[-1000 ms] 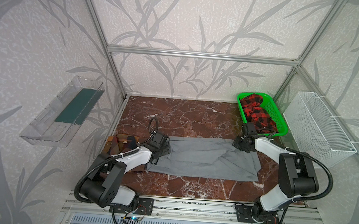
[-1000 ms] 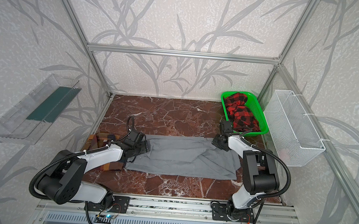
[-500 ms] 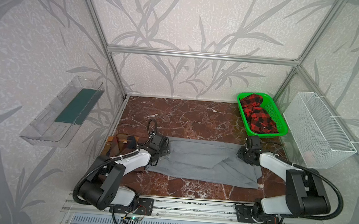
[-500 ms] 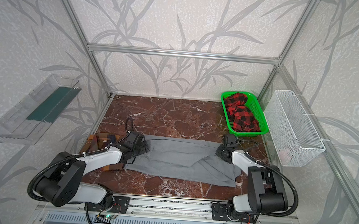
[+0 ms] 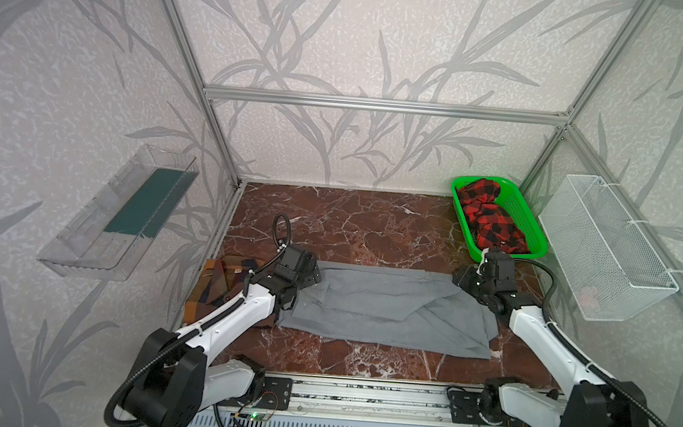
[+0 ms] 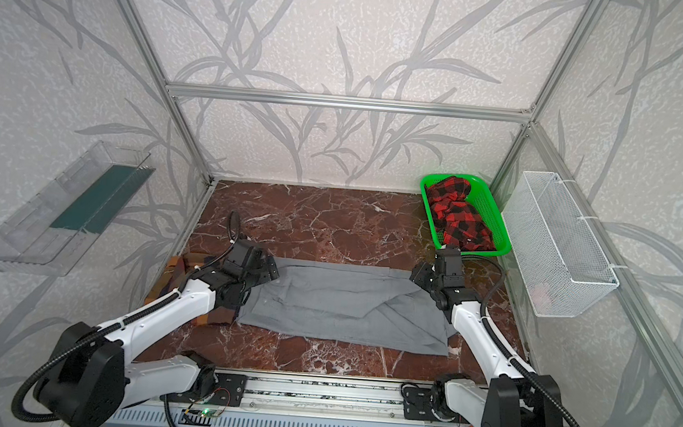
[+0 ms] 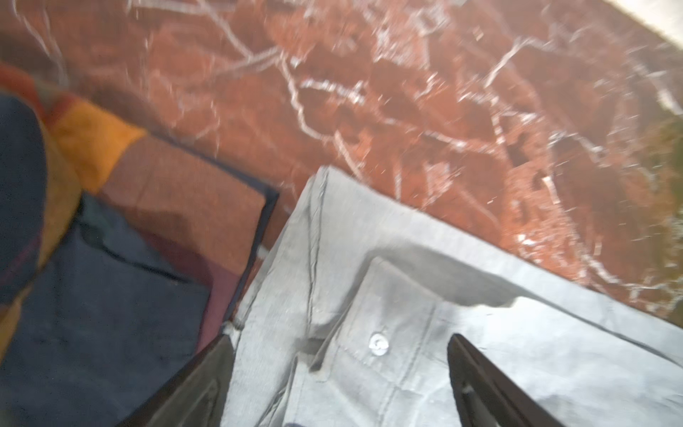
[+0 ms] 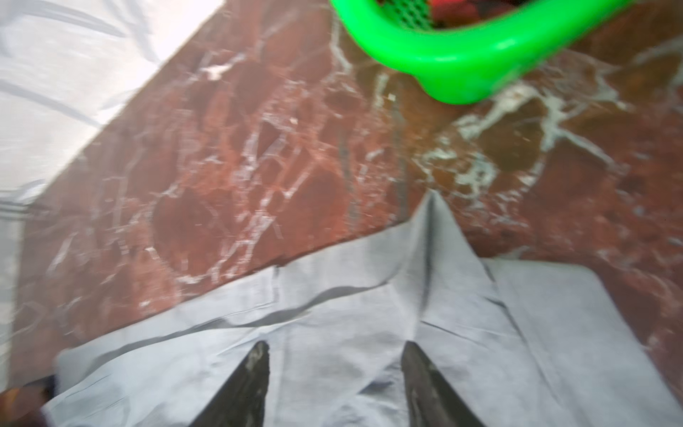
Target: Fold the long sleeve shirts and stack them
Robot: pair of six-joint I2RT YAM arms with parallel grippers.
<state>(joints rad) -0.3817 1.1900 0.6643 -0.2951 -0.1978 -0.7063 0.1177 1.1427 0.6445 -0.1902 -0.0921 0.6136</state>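
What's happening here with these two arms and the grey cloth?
Two robot arms are folding shirts. The grey shirt lies on the table, folded into a long band. The left end effector is open over one end and the right end effector is open over the opposite end; neither grips it. The colour-block shirt lies folded beside it.

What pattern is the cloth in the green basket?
The cloth is red-and-black check, clearest in a top view.
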